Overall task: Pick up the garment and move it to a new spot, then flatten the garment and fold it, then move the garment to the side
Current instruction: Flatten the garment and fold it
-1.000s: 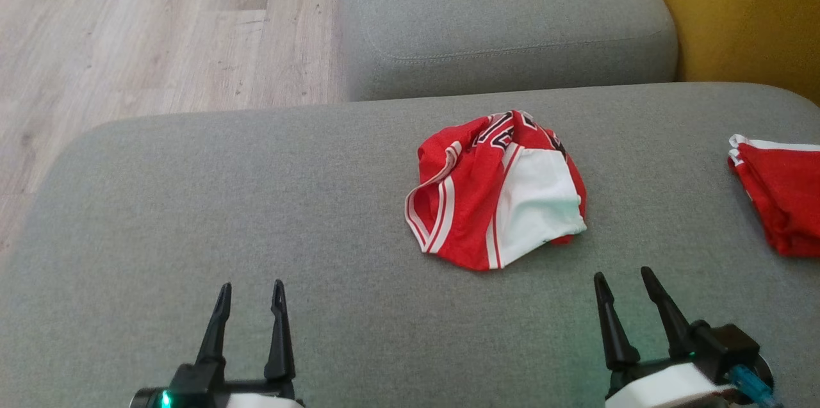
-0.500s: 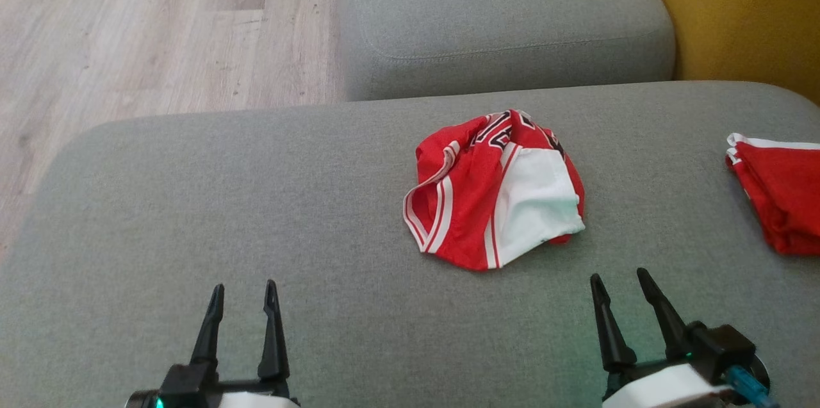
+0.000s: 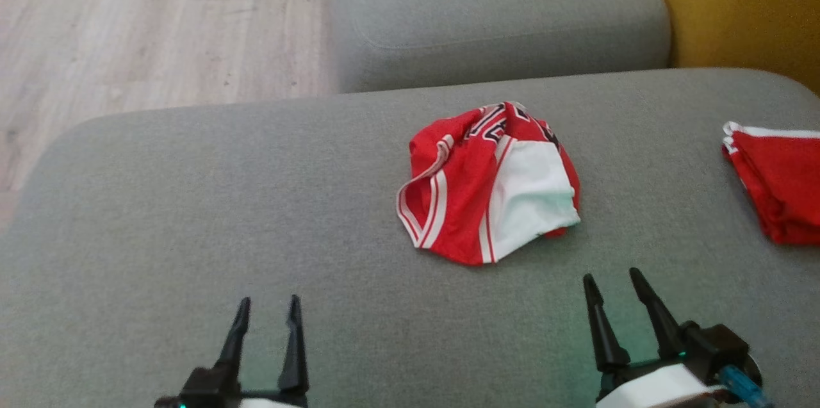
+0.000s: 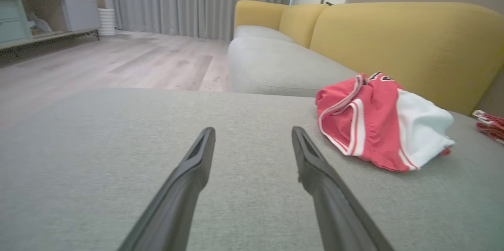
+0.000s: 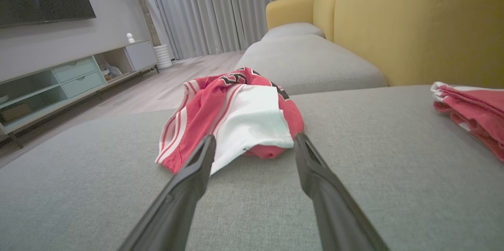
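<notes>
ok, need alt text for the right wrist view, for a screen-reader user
A crumpled red and white garment lies on a grey sofa cushion ahead of the right gripper, whose two dark fingers stand open and empty. A second red garment lies at the right edge, in front of a yellow backrest; a low cabinet stands far left.

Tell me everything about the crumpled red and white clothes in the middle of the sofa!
The garment is a crumpled heap of thin, soft-looking red cloth with a big white panel, white stripes along its edges and black lettering near the top. It lies bunched up, not flat, on the grey sofa cushion, and nothing else touches it. The open right gripper is the nearest to it but stays apart from it.
</notes>
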Tool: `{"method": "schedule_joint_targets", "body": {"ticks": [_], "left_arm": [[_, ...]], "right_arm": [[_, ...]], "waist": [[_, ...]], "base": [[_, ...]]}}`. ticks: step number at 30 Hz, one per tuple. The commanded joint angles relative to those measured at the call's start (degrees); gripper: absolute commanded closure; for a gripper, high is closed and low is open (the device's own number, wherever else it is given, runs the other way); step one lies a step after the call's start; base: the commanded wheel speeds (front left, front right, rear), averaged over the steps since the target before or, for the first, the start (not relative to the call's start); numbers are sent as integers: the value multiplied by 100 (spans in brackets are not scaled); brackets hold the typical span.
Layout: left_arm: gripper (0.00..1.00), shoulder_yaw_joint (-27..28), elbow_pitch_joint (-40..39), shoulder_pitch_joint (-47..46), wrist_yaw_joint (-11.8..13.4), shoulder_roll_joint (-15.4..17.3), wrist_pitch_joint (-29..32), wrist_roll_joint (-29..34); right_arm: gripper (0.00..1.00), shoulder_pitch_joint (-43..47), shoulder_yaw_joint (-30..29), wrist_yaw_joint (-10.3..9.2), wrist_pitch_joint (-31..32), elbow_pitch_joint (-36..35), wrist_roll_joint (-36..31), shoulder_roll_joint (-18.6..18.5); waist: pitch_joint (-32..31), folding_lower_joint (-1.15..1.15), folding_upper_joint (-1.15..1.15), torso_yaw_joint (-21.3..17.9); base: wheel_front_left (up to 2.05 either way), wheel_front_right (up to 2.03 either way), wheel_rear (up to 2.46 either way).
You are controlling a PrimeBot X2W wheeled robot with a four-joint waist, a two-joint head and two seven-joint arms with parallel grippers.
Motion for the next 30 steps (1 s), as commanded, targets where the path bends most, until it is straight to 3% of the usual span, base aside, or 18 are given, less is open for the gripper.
{"method": "schedule_joint_targets", "body": {"ticks": [1, 8, 15, 21, 27, 28, 30], "left_arm": [[0, 66, -100, -423, -60, -21, -56, -130], [0, -856, 705, -1243, -221, -21, -56, -924], [0, -1755, 1957, -2665, -62, -21, -6, -1656], [0, -2146, 2968, -3424, 33, -21, 116, -2179], [0, -2411, 3735, -3612, 41, -21, 401, -2561], [7, -2470, 3823, -3633, 43, -21, 395, -2573], [96, -2566, 3883, -3653, -37, -21, 326, -2646]], "right_arm": [[0, -270, 193, -4, -22, -182, 16, -41], [0, -503, 418, -4, -22, -249, 16, -189], [0, -978, 673, -4, -22, -365, 40, -271], [0, -1198, 793, -4, -22, -342, 65, -225], [0, -1217, 790, -4, -22, -317, 97, -151], [0, -1205, 798, -4, -22, -313, 99, -143], [0, -1188, 803, -4, -22, -300, 105, -128]], "waist": [[97, 0, 0, -109], [559, 0, 0, -470], [1287, 0, 0, -998], [1583, 0, 0, -1456], [1616, 0, 0, -1755], [1604, 0, 0, -1785], [1570, 0, 0, -1836]], "base": [[0, 0, 0], [0, 0, 0], [0, 0, 0], [0, 0, 0], [0, 0, 0], [0, 0, 0], [0, 0, 0]]}}
